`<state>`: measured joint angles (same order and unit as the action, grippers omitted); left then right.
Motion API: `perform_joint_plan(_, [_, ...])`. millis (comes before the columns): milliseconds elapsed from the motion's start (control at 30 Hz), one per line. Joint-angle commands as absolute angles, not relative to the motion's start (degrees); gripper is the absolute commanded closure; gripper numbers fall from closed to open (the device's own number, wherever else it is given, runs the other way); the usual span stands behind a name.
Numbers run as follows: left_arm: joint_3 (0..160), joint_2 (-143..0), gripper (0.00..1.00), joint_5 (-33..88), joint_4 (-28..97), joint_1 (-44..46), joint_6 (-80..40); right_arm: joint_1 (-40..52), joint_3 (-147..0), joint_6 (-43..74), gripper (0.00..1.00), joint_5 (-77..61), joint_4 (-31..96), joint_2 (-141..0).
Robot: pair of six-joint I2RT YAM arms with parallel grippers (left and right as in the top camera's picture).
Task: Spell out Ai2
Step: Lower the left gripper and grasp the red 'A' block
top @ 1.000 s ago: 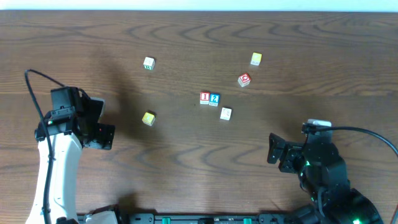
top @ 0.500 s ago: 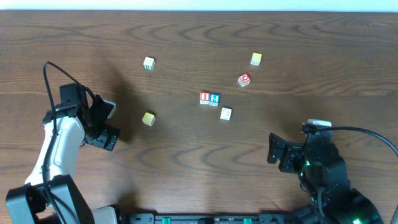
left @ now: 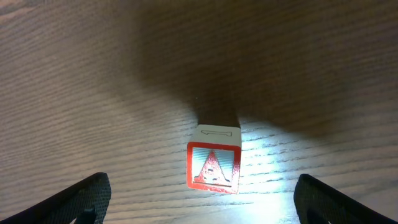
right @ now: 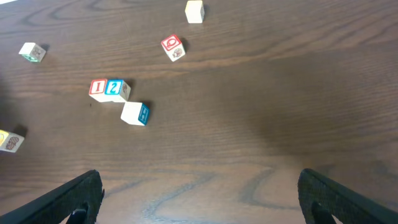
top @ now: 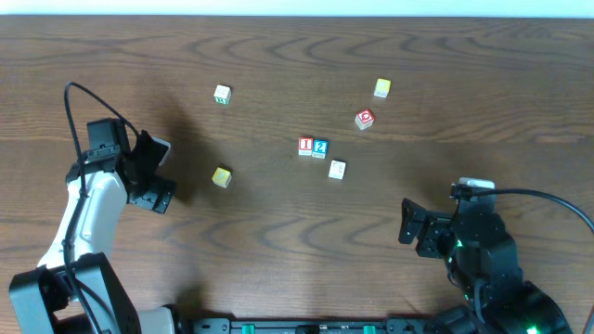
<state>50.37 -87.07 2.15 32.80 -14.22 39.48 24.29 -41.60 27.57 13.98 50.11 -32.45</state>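
A block with a red-framed "A" face [left: 213, 164] lies on the table in the left wrist view, just ahead of my open left gripper [left: 199, 205] and between its fingertips' lines. In the overhead view it is hidden beneath the left gripper [top: 165, 173]. A red "I" block [top: 305, 146] and a blue "2" block [top: 320, 147] touch side by side at mid-table; they also show in the right wrist view [right: 97, 88] [right: 114, 87]. My right gripper [top: 413, 234] is open and empty near the front right [right: 199, 202].
A white block with a blue side [top: 337, 170] lies just right of the "2". A red "O" block [top: 364, 119], a pale yellow block [top: 381, 87] and a white-green block [top: 222, 94] lie farther back on the wooden table [top: 278, 241].
My left arm has swung its gripper back and to the right, closer to the red-framed "A" block. The blocks and the right arm have not moved.
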Motion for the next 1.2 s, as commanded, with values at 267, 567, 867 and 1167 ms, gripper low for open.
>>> perform_joint_plan(267, [51.22,-87.74,0.05,1.54,32.34,-14.61,39.83,24.08,-41.41,26.92,0.01,14.79,50.17,-32.21])
perform_joint_plan(567, [51.22,-87.74,0.05,1.58,32.95,-14.61,38.13,24.08,-41.41,26.92,0.01,14.79,50.17,-32.21])
perform_joint_plan(867, [49.65,-89.3,0.05,3.22,31.99,-15.11,38.15,24.08,-41.41,26.92,0.01,14.79,50.17,-32.21])
perform_joint_plan(1167, [49.56,-94.39,0.04,3.01,29.85,-15.09,38.13,24.08,-41.41,26.92,0.01,14.79,50.17,-32.21])
